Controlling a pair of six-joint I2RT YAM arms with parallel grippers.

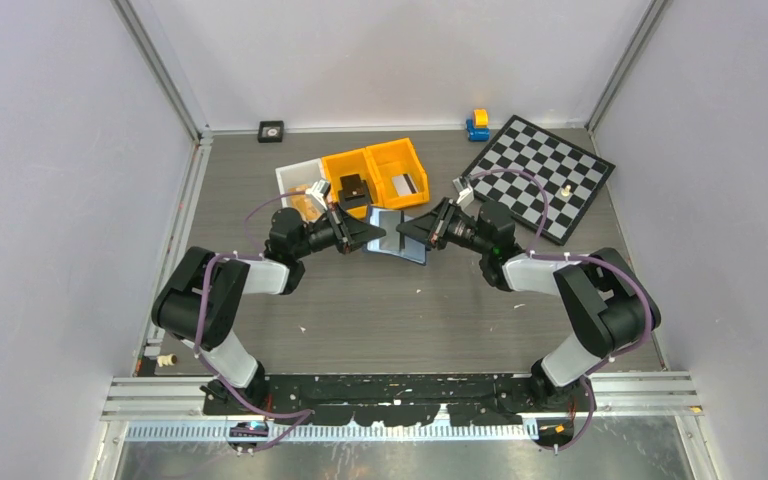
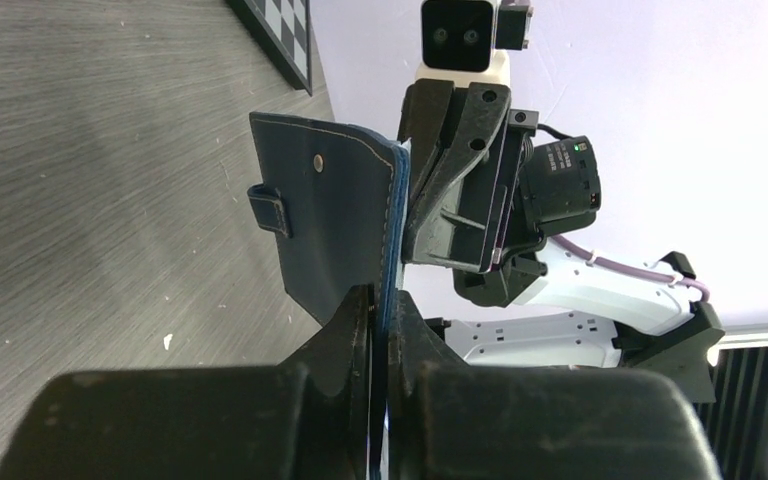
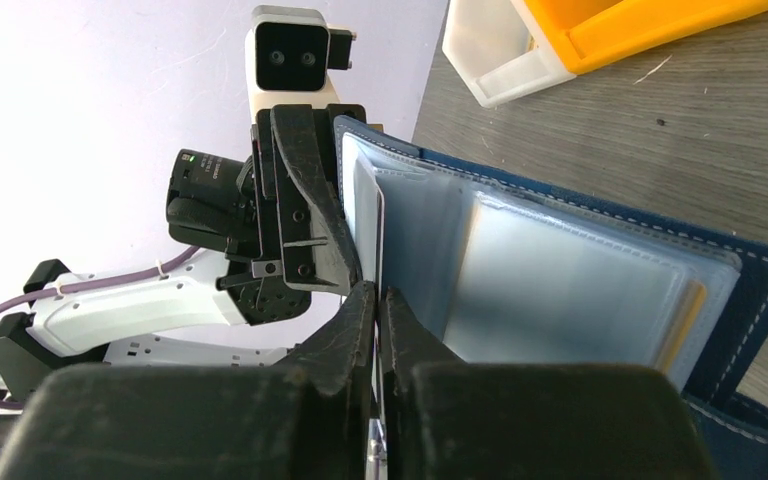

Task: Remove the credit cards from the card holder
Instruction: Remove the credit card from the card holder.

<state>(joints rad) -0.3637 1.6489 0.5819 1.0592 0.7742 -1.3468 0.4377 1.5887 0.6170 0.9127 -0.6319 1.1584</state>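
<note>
Card holder [image 1: 397, 236] aloft, open, just in front of the orange bins [image 1: 380, 172]. Left claw [image 2: 380, 312] clamped on its navy cover, right claw [image 3: 378, 300] pinched on an inner sleeve [image 3: 381, 230]. Credit cards [image 3: 694, 308] not yet out; next, probably, grip a card edge and pull.

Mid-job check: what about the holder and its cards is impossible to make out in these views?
Right wrist: cloudy sleeves of the card holder blur the credit cards; only a tan edge shows, count unclear.
Right wrist: whether the leaf in the right pincer holds a card.
Left wrist: the left pincer clamps the holder's navy back; pockets face away.
Top: both pincers overlap the holder; cards too small.
</note>
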